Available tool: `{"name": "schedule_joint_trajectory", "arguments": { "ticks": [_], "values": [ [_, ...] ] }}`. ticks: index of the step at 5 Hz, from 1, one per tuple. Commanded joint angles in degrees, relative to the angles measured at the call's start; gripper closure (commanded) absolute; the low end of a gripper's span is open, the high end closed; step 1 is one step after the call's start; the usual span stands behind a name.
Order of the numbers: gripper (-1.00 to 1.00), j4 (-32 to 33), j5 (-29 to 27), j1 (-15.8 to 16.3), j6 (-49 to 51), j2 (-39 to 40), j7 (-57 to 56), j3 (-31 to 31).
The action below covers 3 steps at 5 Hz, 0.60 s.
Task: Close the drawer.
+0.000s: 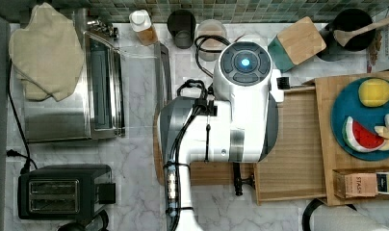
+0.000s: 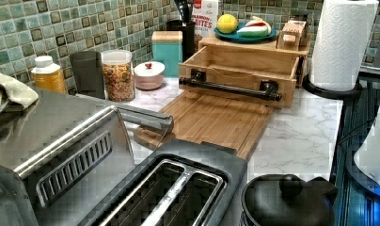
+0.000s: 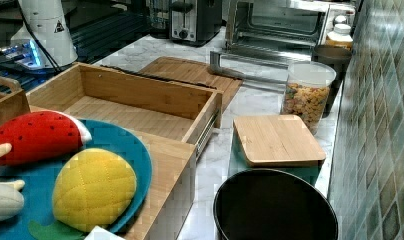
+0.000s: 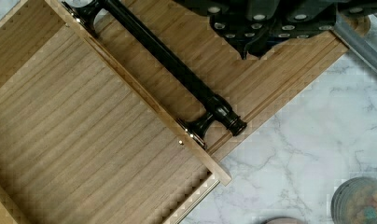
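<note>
Where marble counter (image 2: 301,136) meets tiles (image 2: 61,28), open drawer (image 2: 247,61).

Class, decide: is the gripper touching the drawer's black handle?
Apart. In the wrist view, the gripper hangs over the cutting board, with bare wood showing between it and the handle of the open drawer.

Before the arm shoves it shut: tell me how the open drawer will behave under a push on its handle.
The drawer looks like stiff bamboo, so it should move as one piece. It appears empty, so probably light. A metal runner shows along its side, so it likely slides straight. The handle is a long bar; an off-centre push might skew it.
</note>
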<state>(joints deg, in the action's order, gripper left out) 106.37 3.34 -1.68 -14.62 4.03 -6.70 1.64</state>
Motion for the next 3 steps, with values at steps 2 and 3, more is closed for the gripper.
{"name": "schedule_joint_trajectory", "arguments": {
  "ticks": [2, 3],
  "values": [
    [1.0, 6.33, -5.43, -0.42, -4.29, -2.87, -12.94, -0.68],
    [1.0, 11.31, -7.24, 0.61, -9.64, -5.06, -21.17, -1.45]
  ]
}}
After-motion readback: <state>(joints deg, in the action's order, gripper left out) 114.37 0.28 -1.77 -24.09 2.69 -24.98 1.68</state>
